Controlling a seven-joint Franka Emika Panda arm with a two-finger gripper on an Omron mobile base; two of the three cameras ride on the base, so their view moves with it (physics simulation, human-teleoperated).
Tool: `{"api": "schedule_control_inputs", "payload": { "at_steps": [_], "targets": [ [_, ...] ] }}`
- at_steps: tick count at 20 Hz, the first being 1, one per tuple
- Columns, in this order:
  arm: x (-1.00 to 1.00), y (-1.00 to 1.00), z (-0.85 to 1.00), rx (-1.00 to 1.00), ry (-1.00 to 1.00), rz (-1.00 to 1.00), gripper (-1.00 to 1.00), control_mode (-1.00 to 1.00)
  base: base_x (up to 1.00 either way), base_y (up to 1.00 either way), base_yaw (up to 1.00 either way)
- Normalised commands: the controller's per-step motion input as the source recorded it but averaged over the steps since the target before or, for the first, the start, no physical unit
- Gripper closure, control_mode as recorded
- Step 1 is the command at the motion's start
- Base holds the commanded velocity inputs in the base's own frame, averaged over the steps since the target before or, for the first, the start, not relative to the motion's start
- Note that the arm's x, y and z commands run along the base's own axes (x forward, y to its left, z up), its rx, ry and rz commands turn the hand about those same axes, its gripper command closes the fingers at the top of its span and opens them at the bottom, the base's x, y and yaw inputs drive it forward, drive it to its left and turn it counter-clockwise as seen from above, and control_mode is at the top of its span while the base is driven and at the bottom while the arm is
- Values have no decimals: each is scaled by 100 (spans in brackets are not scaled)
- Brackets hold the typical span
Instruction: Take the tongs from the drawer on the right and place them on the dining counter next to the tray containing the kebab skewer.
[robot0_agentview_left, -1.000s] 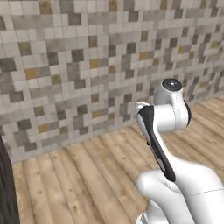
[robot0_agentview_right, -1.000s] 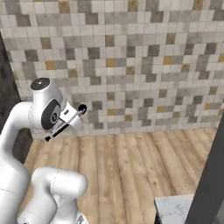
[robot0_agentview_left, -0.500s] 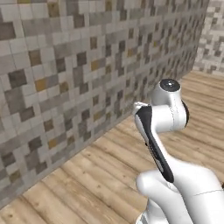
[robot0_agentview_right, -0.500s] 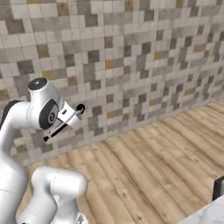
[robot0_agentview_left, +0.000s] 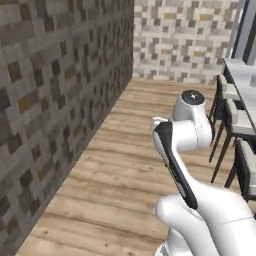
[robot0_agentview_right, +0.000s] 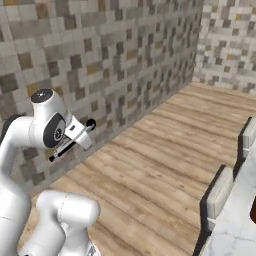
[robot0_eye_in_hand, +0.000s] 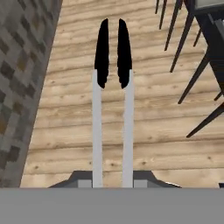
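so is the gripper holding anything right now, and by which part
Yes, the tongs. The gripper grips them at the handle end of their two silver arms; the black tips point away over the wood floor.

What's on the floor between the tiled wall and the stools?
Nothing: the left base view shows bare wood floor between the tiled wall and the stools; the hand view agrees, under the held tongs.
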Motion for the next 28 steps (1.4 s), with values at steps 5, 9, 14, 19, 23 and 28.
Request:
{"api": "schedule_control_inputs", "payload": {
  "at_steps": [5,9,14,19,23,28],
  "targets": [
    [0,0,0,0,0,0,100,100,73,0,-81],
    [0,0,0,0,0,0,100,100,49,1,-86],
    [0,0,0,0,0,0,100,100,1,12,-89],
    [0,0,0,0,0,0,100,100,-37,51,-85],
    [0,0,0,0,0,0,100,100,-26,83,-76],
    [0,0,0,0,0,0,100,100,-22,100,-69]
  ]
}}
